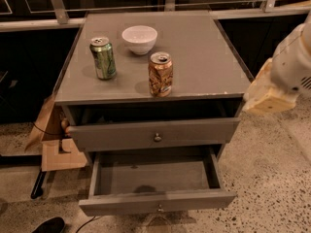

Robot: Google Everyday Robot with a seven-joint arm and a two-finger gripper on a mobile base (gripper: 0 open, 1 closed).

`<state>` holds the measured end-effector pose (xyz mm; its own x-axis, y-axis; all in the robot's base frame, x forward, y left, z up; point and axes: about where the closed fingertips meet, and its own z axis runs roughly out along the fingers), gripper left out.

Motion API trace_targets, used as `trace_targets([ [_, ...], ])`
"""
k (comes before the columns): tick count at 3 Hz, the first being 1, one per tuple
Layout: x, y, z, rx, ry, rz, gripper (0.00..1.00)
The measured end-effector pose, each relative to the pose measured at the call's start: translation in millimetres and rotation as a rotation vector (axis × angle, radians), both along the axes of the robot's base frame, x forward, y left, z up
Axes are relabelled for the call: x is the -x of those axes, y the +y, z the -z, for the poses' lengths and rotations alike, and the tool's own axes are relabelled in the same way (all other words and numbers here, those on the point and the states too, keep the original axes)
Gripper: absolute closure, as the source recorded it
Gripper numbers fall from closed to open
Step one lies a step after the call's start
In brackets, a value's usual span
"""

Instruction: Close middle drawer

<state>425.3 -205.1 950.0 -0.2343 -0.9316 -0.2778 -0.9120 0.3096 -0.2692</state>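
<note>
One gripper (266, 92), cream-coloured, hung at the right edge of my view, just off the front right corner of the cabinet (214, 62) and about level with its top, apart from it. Whether its fingers stood apart or together, I could not tell.

One middle drawer (155, 181), grey: below the gripper and to its left, pulled far out, with a small round knob (159, 208) at the centre of its front. It was well apart from the gripper.

One top drawer (194, 132), grey, with a taller front: left of the gripper and slightly lower, pulled out a little, with a dark gap showing under the cabinet top. It was the drawer nearest the gripper, but not touching it.

Two cans, upright on the cabinet top: an orange can (160, 74) left of the gripper, and a green can (103, 57) farther left and a little further back.

One white bowl (139, 39): upright, behind the cans and between them, well left of the gripper.

One cardboard box (58, 149): on the floor (272, 178) on the cabinet's far side from the gripper, against the cabinet.

One dark shoe (48, 224): on the floor, far left of the gripper and well below it.
</note>
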Motion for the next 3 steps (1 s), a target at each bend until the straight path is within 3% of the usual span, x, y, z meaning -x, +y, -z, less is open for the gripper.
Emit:
trace_targets([
  [1, 9, 7, 63, -0.083, 0.018, 0.018, 0.87],
  [2, 18, 25, 157, -0.196, 0.088, 0.034, 1.00],
  [3, 18, 25, 156, -0.196, 0.088, 0.034, 1.00],
])
